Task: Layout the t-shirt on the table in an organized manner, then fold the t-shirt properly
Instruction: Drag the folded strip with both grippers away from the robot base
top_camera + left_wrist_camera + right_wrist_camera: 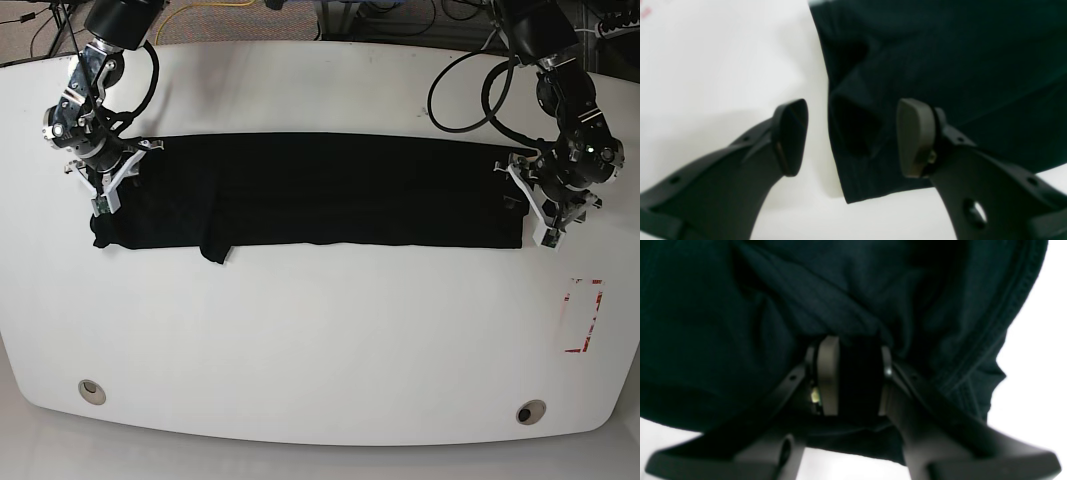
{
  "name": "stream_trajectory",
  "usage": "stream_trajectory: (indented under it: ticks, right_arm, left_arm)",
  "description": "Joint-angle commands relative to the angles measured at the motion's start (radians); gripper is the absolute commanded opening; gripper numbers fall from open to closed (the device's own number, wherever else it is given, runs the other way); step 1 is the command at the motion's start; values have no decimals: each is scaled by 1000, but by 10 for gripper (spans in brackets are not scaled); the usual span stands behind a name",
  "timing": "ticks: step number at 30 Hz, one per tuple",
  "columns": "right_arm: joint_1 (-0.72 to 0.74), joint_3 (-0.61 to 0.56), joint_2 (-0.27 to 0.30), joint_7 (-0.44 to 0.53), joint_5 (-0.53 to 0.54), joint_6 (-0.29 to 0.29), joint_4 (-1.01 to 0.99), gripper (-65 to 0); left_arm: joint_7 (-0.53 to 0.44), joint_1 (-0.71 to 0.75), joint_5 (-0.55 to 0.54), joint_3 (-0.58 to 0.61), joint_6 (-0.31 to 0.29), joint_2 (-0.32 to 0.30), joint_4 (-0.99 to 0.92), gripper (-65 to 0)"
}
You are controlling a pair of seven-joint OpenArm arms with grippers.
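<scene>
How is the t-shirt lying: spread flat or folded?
Folded: the t-shirt forms one long narrow band across the table, no print showing.

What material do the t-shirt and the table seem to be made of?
The t-shirt: soft black knit cloth, matte; it wrinkles into folds and shows a stitched hem. The table: hard, smooth white surface, probably laminate or painted board; slight sheen, rounded edges.

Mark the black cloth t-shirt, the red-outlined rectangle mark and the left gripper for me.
black cloth t-shirt [330,190], base view, middle of the folded band.
red-outlined rectangle mark [597,317], base view, its right edge line.
left gripper [851,136], left wrist view, gap between open fingertips.
</scene>
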Motion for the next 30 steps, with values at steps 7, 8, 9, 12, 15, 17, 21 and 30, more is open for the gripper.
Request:
stream_trajectory:
  ticks: [7, 8, 9, 12, 15, 17, 21, 30]
  right_arm:
    - [-16, 4, -12, -77, -74, -16, -4, -499]
    - [-19, 2, -12, -77, -74, -16, -4, -499]
    - [-21, 2, -14, -77, -74, -16, -4, -499]
    - [-21, 2, -24, -77, -74, -16, -4, -499]
    - [-21, 2, -37, -77, -74, -16, -4, -499]
    - [-21, 2, -37, -77, -74, -16, -4, -499]
    - [-21, 2, -40, -77, -74, -16, -4, -499]
    - [-21, 2, -40, -77, -74, -16, -4, -499]
  left_arm:
    - [112, -86, -158, -116, 2, -41, 30, -251]
    - [122, -100, -181, -133, 2, -45, 0, -251]
    - [122, -105, -188, -139, 2, -46, -10, -251]
    - [124, -120, -221, -172, 2, -52, -87, -251]
    - [124, -123, -247, -188, 2, -52, -170, -251]
    - [124, -125, -267, -191, 2, -64, -220, -250]
    - [122, -123, -326, -183, 2, -83, -311, -251]
    - [110, -114, -370, -122, 2, -84, -356, -251]
